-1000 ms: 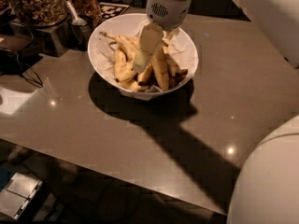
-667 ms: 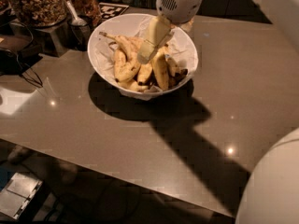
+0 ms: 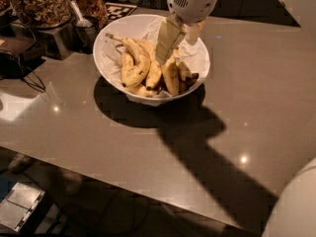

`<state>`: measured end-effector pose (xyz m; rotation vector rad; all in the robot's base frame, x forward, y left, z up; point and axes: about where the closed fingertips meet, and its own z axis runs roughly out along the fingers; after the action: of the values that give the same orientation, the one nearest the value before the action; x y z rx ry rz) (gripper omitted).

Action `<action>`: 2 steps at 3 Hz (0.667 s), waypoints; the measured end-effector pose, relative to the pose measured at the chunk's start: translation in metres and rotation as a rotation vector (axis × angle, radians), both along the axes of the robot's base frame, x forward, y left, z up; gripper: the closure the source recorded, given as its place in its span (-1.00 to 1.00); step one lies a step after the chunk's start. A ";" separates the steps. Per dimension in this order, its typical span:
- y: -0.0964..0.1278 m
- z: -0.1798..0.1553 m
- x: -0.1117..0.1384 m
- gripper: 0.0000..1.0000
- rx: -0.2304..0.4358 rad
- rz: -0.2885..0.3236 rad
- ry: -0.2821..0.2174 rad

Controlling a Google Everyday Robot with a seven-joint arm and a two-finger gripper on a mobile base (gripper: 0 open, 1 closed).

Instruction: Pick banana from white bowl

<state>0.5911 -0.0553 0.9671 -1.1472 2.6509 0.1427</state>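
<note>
On the brown bench (image 3: 247,107), towards its far edge, sits the white bowl (image 3: 104,58), and the banana (image 3: 153,75) lies inside it among other bananas. Its long axis runs roughly from the far rim toward the near rim, gently bowed. Its upper end is hidden behind the claw (image 3: 170,48), which hangs from above over the middle of the bowl, reaching down to the fruit. The claw is part open and not gripping anything. A strongly curved banana (image 3: 133,65) lies just left. A jar of nuts (image 3: 39,4) at the top left is cut off by the edge.
</note>
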 end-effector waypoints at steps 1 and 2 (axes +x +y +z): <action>0.012 0.000 -0.006 -0.36 -0.014 0.018 0.004; 0.019 0.002 -0.005 -0.34 -0.023 0.011 0.006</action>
<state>0.5860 -0.0365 0.9694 -1.1708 2.6587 0.1186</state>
